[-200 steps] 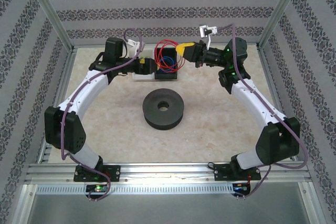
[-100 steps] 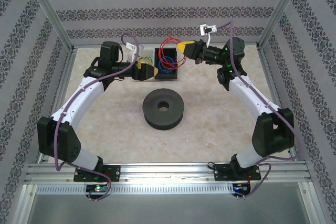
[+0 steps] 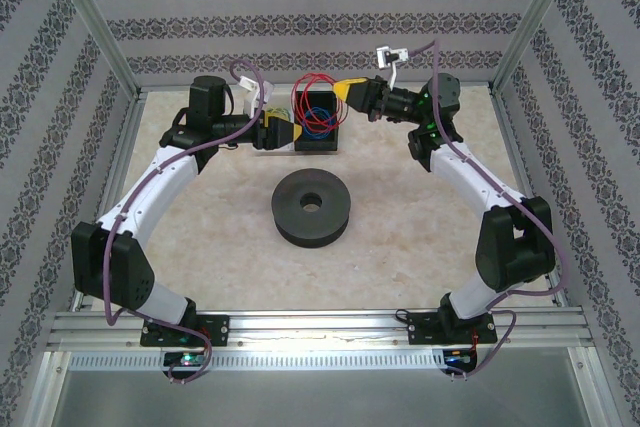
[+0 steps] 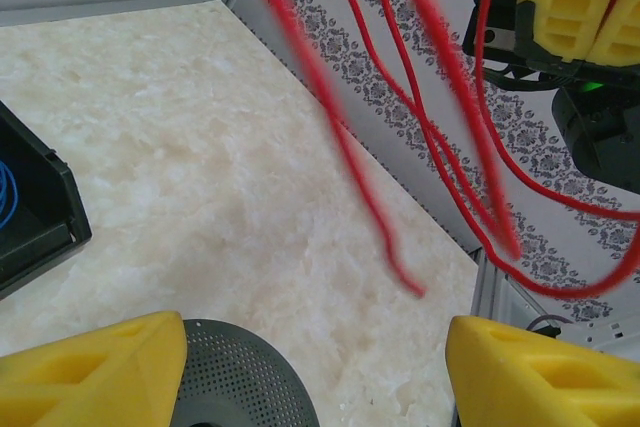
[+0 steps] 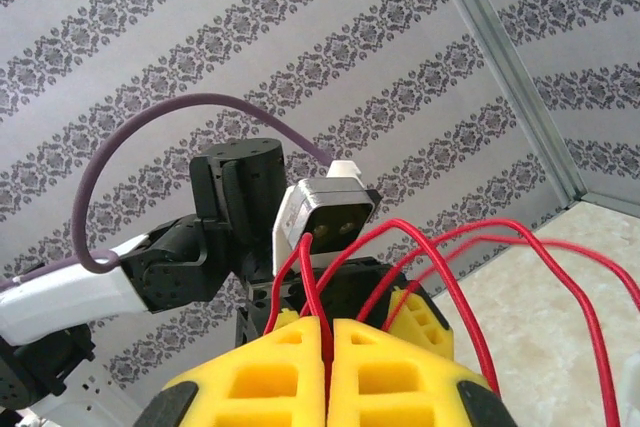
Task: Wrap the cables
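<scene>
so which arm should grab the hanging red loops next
Probably left. The left gripper is open, and the red wire hangs in loose loops just ahead of its jaws. The right gripper is shut on that wire, holding the loops up, so it isn't free.

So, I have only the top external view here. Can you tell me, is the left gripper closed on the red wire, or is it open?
Observer: It is open. In the left wrist view, the left gripper stands wide apart. The strands of the red wire hang in front of it and touch neither side.
Operator: Thank you. And the right gripper, does it really hold the wire? From above it is too small for me.
Observer: Yes. In the right wrist view, the right gripper is shut, and one strand is pinched in it. The other loops rise free above it.
</scene>
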You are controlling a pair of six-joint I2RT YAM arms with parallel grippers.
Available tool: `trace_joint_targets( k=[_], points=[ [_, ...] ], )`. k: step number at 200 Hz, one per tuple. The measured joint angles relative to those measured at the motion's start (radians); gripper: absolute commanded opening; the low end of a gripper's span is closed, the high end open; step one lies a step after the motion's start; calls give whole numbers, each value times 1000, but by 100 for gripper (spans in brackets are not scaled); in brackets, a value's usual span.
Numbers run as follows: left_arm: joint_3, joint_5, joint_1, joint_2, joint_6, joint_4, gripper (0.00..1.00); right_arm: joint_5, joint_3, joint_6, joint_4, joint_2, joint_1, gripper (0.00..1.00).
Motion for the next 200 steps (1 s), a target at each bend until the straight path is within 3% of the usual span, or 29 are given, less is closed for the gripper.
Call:
trace_joint_targets(
  k=[108, 200],
  points=[
    [-2, 0, 6, 5, -15, 51, 66, -19, 0, 18, 35, 30, 39, 0],
    [-11, 0, 13, 9, -38, 86, 49, -28, 0, 34, 51, 34, 39, 0]
  ],
)
